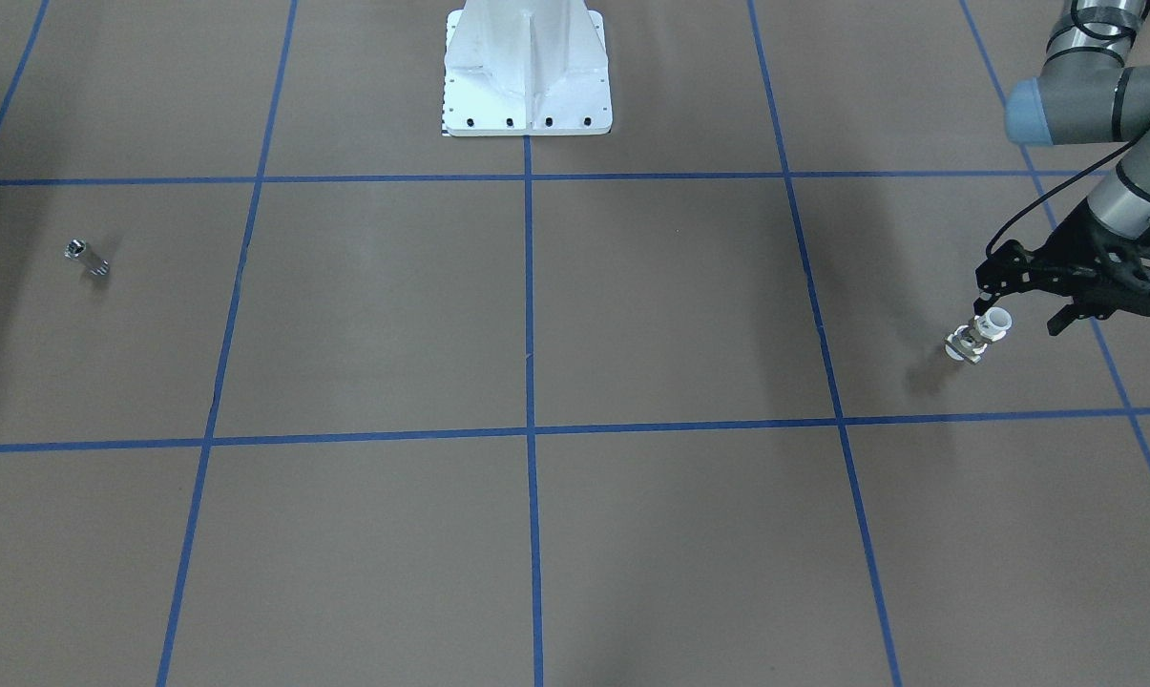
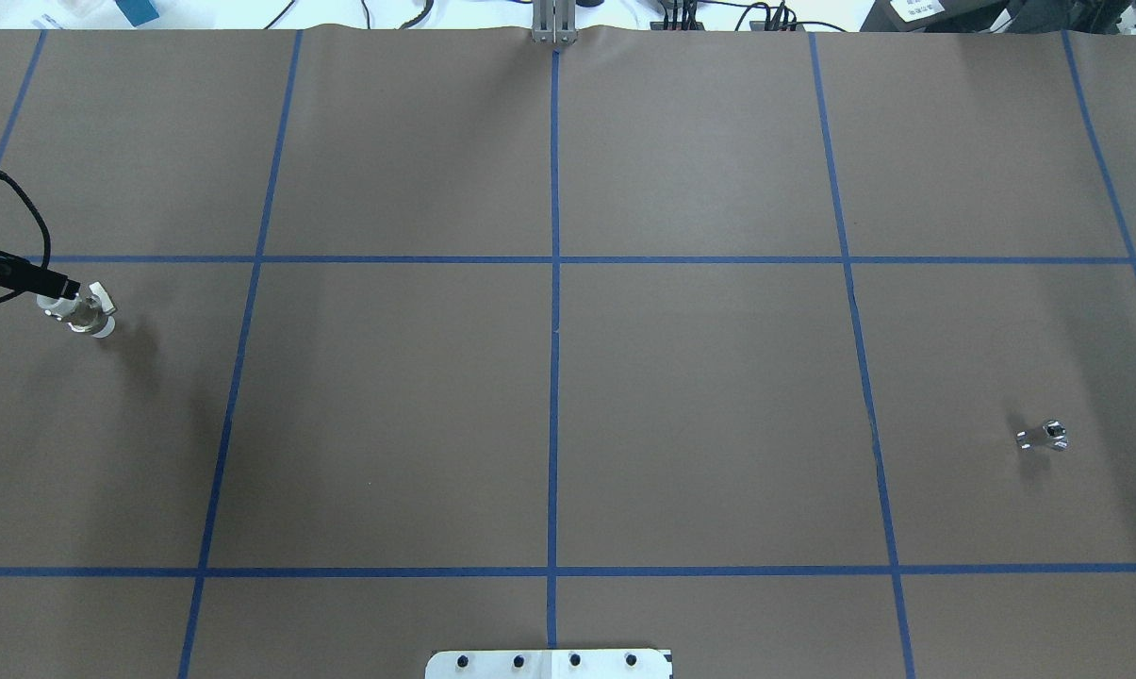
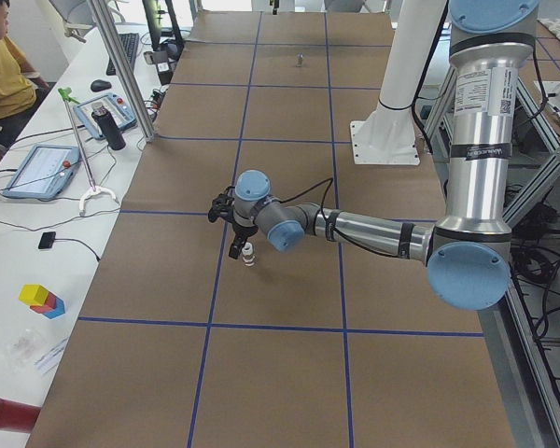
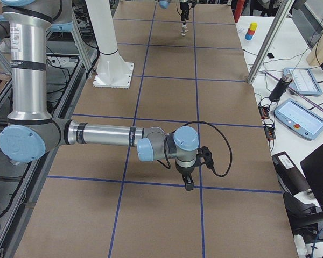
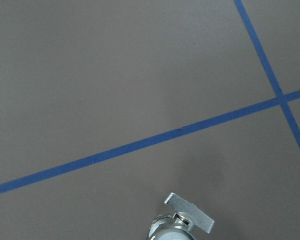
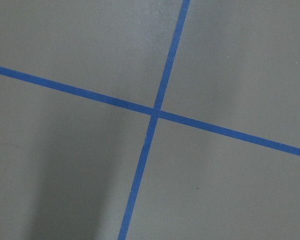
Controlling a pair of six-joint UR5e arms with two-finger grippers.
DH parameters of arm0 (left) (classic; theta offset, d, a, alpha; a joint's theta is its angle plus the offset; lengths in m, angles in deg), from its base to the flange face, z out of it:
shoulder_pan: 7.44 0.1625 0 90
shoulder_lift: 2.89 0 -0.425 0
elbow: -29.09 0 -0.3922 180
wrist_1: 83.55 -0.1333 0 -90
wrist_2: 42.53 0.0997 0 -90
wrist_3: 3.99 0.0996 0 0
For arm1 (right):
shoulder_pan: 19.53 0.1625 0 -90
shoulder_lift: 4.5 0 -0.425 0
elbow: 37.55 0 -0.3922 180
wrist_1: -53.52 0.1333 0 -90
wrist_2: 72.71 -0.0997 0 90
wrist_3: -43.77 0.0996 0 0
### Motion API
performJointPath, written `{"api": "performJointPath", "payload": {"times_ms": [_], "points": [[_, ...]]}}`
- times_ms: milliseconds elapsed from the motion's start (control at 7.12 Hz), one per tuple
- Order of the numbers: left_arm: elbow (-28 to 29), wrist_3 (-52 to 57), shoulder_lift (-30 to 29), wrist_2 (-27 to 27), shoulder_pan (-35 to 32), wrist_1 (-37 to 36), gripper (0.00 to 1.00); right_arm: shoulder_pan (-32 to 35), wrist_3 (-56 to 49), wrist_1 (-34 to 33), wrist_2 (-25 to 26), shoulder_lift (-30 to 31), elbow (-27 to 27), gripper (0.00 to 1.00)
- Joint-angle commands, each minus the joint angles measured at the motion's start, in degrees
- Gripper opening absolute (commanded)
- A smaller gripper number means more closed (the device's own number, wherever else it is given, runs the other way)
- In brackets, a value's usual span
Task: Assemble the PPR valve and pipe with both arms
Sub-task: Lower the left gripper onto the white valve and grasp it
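Note:
The white PPR valve (image 1: 977, 339) with a metal handle stands upright on the brown table at the robot's far left (image 2: 82, 311). My left gripper (image 1: 1018, 317) hangs low over it, open. The valve's white top lies outside the black fingers, close to one finger (image 1: 983, 298). The left wrist view shows only the valve's handle (image 5: 190, 214) and white top at its bottom edge. A small shiny metal pipe piece (image 1: 86, 258) lies alone at the far right (image 2: 1046, 437). My right gripper (image 4: 187, 180) shows only in the exterior right view, low over the table; whether it is open or shut I cannot tell.
The white bolted pedestal (image 1: 527, 81) stands at the table's robot side. Blue tape lines (image 2: 554, 330) grid the brown table. Side benches hold tablets (image 3: 39, 170), cables and blocks. A person (image 3: 0, 65) sits by the left bench.

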Motion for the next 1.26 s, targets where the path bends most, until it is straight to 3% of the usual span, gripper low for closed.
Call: {"api": "performJointPath", "payload": {"times_ms": [0, 421, 561, 702, 842, 1123], "points": [[1.15, -0.71, -0.03, 1.21, 2.65, 0.15, 1.00, 0.00, 0.00, 0.00, 0.00, 0.00, 0.01, 1.00], [3.27, -0.62, -0.56, 2.27, 3.63, 0.42, 1.00, 0.00, 0.00, 0.00, 0.00, 0.00, 0.18, 1.00], [3.27, -0.79, -0.56, 2.27, 3.63, 0.59, 0.89, 0.00, 0.00, 0.00, 0.00, 0.00, 0.18, 1.00], [3.27, -0.53, -0.65, 2.18, 3.63, 0.59, 0.55, 0.00, 0.00, 0.09, 0.00, 0.00, 0.18, 1.00], [3.10, -0.71, -0.73, 2.18, 3.63, 0.59, 0.27, 0.00, 0.00, 0.09, 0.00, 0.00, 0.18, 1.00], [2.66, -0.79, -1.26, 1.66, 3.63, 0.42, 0.01, 0.00, 0.00, 0.09, 0.00, 0.00, 0.09, 1.00]]}}
